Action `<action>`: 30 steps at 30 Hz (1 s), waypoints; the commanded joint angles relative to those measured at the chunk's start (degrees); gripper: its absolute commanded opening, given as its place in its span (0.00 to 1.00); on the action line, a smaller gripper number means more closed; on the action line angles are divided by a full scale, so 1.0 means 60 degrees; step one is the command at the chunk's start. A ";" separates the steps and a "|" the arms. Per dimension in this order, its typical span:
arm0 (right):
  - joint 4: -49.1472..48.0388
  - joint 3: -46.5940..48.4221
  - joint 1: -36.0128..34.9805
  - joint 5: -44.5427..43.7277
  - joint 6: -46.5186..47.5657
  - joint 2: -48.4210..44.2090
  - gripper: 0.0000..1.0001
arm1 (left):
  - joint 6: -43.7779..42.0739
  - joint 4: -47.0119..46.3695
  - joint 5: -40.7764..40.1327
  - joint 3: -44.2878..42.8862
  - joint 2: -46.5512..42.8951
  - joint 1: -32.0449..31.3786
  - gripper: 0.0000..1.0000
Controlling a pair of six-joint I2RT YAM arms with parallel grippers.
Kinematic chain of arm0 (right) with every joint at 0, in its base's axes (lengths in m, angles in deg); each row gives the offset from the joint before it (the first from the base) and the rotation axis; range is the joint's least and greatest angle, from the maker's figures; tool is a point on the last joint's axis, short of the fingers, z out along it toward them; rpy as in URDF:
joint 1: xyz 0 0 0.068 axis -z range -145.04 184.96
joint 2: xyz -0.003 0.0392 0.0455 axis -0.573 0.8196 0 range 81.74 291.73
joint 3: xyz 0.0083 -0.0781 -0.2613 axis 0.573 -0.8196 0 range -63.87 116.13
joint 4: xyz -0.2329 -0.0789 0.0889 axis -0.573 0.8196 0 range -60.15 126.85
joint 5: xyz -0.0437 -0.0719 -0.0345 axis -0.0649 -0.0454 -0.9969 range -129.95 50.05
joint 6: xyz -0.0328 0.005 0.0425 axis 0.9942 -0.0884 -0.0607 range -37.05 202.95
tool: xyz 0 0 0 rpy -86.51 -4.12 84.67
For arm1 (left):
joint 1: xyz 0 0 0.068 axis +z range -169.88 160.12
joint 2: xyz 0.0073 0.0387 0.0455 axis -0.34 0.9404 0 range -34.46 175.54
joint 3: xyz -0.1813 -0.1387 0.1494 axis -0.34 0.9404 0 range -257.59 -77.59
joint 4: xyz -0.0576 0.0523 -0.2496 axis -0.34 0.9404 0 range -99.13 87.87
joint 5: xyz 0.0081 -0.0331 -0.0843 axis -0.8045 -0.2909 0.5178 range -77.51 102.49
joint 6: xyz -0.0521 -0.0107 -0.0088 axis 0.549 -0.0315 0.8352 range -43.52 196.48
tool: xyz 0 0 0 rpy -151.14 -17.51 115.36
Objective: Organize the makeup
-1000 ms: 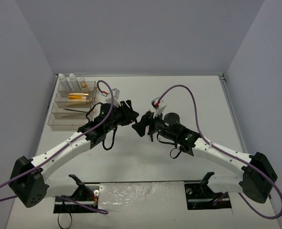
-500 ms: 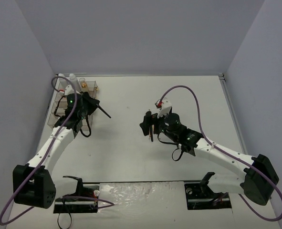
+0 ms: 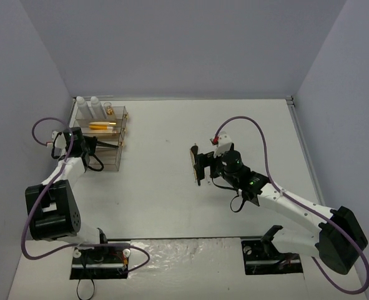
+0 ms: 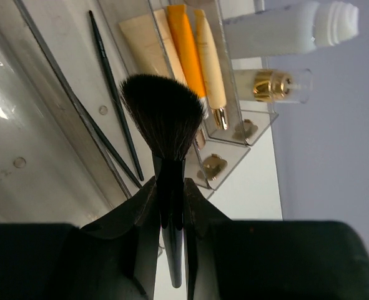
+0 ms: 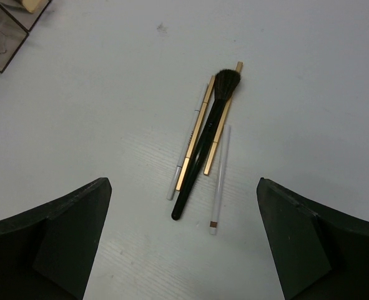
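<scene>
My left gripper (image 3: 92, 149) is shut on a black powder brush (image 4: 165, 115), held over the clear tiered organizer (image 3: 109, 161). The left wrist view shows my left gripper (image 4: 170, 187), slim black brushes (image 4: 112, 94) in one tier, orange and beige tubes (image 4: 187, 50) in another, then a gold-capped vial (image 4: 271, 85) and a white bottle (image 4: 290, 28). My right gripper (image 3: 198, 166) is open above a bundle on the table. The right wrist view shows my right gripper (image 5: 183, 206) over a black brush (image 5: 203, 150), gold-and-white pencils (image 5: 193, 134) and a white pencil (image 5: 220, 178).
The organizer stands at the table's far left corner, with two white bottles (image 3: 87, 106) in its back tier. A corner of it shows in the right wrist view (image 5: 6, 37). Purple cables loop off both arms. Grey walls close in the table.
My left arm has swung from the table's middle to the organizer's left side, carrying the brush. My right gripper has drawn back slightly and hangs open over the bundle.
</scene>
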 commanded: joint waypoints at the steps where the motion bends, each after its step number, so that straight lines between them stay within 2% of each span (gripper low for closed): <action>1: -0.0646 -0.0173 0.0617 0.0510 0.0126 -0.0516 1.00 | 0.1023 -0.1497 -0.0756 -0.0783 0.0331 0.0139 0.00; 11: -0.0661 -0.0424 0.0884 0.0585 0.0271 -0.0696 1.00 | 0.1221 -0.1343 -0.1073 -0.1282 0.1272 0.0209 0.00; 15: -0.0665 -0.0421 0.0907 0.0859 0.0287 -0.0716 1.00 | 0.1379 -0.1293 -0.0965 -0.1154 0.1454 0.0227 0.04; 21: -0.0663 -0.0452 0.0943 0.0876 0.0273 -0.0722 1.00 | 0.1508 -0.1151 -0.1023 -0.1017 0.1488 0.0240 0.14; 23: -0.0653 -0.0466 0.0934 0.0861 0.0273 -0.0751 1.00 | 0.1447 -0.1166 -0.0929 -0.1086 0.1542 0.0242 0.22; 30: -0.0388 -0.0337 0.0957 0.0717 0.0287 -0.0836 1.00 | 0.1401 -0.0841 -0.0851 -0.1160 0.1248 0.0268 0.37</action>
